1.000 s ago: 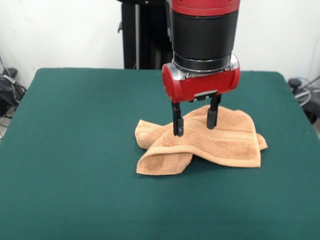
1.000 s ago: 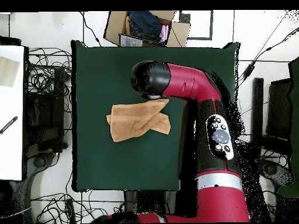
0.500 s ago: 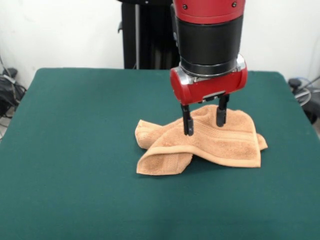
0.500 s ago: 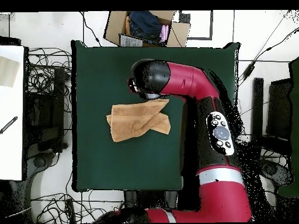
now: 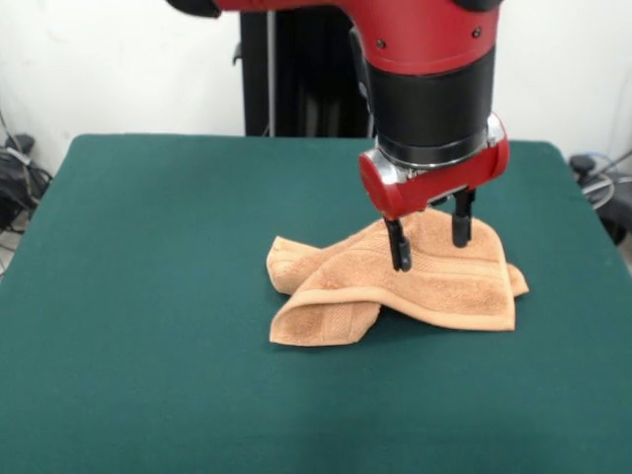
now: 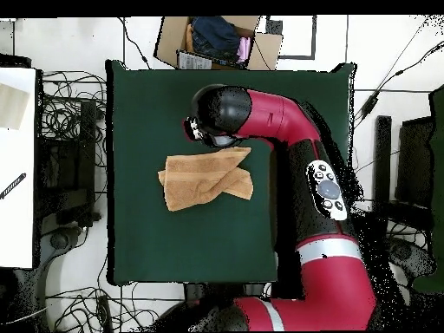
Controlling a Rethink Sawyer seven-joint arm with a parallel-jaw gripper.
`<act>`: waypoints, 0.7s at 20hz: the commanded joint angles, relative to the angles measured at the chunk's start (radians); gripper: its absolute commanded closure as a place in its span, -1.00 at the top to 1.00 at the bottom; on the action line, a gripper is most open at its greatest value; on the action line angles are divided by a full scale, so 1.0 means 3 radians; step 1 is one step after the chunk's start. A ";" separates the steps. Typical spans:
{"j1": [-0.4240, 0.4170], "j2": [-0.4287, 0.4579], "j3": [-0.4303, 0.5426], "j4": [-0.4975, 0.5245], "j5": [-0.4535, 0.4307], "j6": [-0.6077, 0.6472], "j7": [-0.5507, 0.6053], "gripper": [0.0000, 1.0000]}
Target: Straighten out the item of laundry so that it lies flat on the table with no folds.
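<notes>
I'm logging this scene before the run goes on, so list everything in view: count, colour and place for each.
towel: one, light orange-tan, crumpled with a fold over itself, near the table's middle.
table: one, dark green cloth top, fills most of the front view.
cardboard box: one, brown, open with dark items inside, on the floor past the table's top edge in the overhead view.
cables: many, black, on the floor around the table.
arm: one, red and black, reaching over the towel.
gripper: one, black fingers, open, over the towel's edge nearest the front camera.

The red and black arm points straight down, its gripper [image 5: 430,240] hanging with both fingers spread apart.
</notes>
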 commanded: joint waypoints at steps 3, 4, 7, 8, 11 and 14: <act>-0.0085 0.0101 0.0396 0.0020 -0.0298 0.0347 -0.0736 1.00; -0.0097 0.0086 0.0402 0.0035 -0.0302 0.0349 -0.0735 1.00; -0.0151 0.0022 0.0435 0.0124 -0.0322 0.0338 -0.0721 1.00; -0.0182 -0.0008 0.0448 0.0186 -0.0327 0.0314 -0.0719 1.00; -0.0234 -0.0051 0.0467 0.0284 -0.0348 0.0279 -0.0706 1.00; -0.0270 -0.0077 0.0493 0.0327 -0.0385 0.0277 -0.0682 1.00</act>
